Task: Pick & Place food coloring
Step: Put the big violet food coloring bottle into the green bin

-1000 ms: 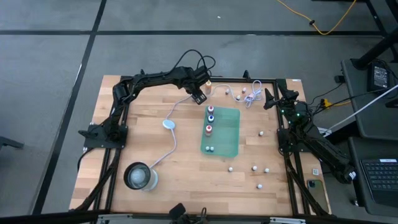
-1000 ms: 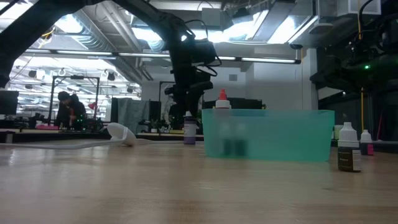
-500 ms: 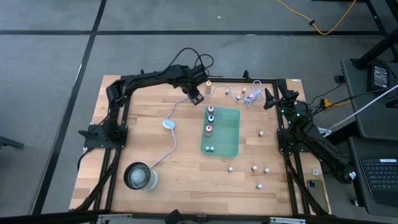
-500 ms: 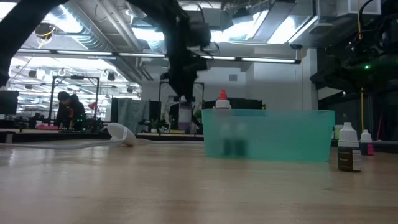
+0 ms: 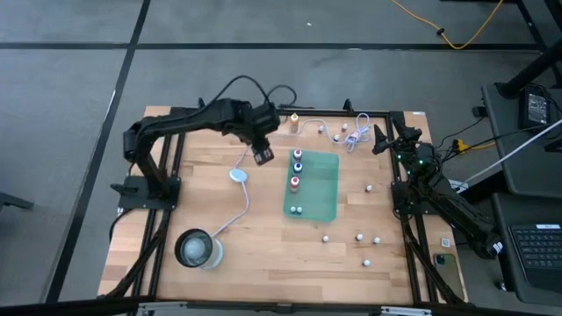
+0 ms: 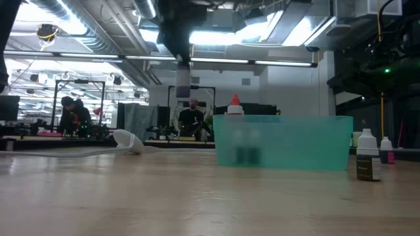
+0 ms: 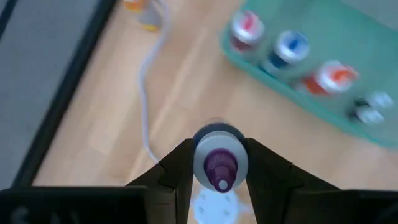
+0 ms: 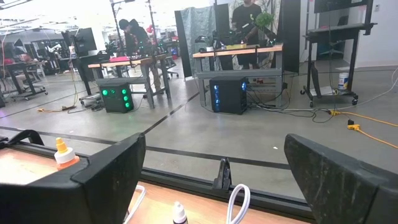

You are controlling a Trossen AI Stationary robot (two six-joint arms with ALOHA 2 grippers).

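My left gripper (image 5: 262,155) hangs high over the table, just left of the green tray (image 5: 318,195), shut on a small purple-capped food coloring bottle (image 7: 217,163). In the low view that bottle (image 6: 182,84) hangs well above the tabletop. Several more food coloring bottles stand upright in the tray, among them a blue-capped one (image 5: 298,166) and a red-capped one (image 5: 295,183). My right gripper (image 5: 379,140) waits open at the table's far right corner, touching nothing. My left gripper pinches the bottle between its two fingers, one on each side of the pale collar (image 7: 200,160) just under the purple cap. The fingers come from above, pointing steeply down. The bottle is upright, cap up, lifted clear of the table.
Several loose bottles (image 5: 359,236) stand on the wood right of the tray. A pale round puck (image 5: 238,175) on a white cable lies left of my left gripper. A glass container (image 5: 198,248) stands near left, and an orange-capped bottle (image 5: 293,117) at the far edge.
My left gripper has risen and swung toward the table's left and near edges, away from the far edge. The purple-capped bottle, which stood on the table beside the tray, has been lifted clear and now hangs high.
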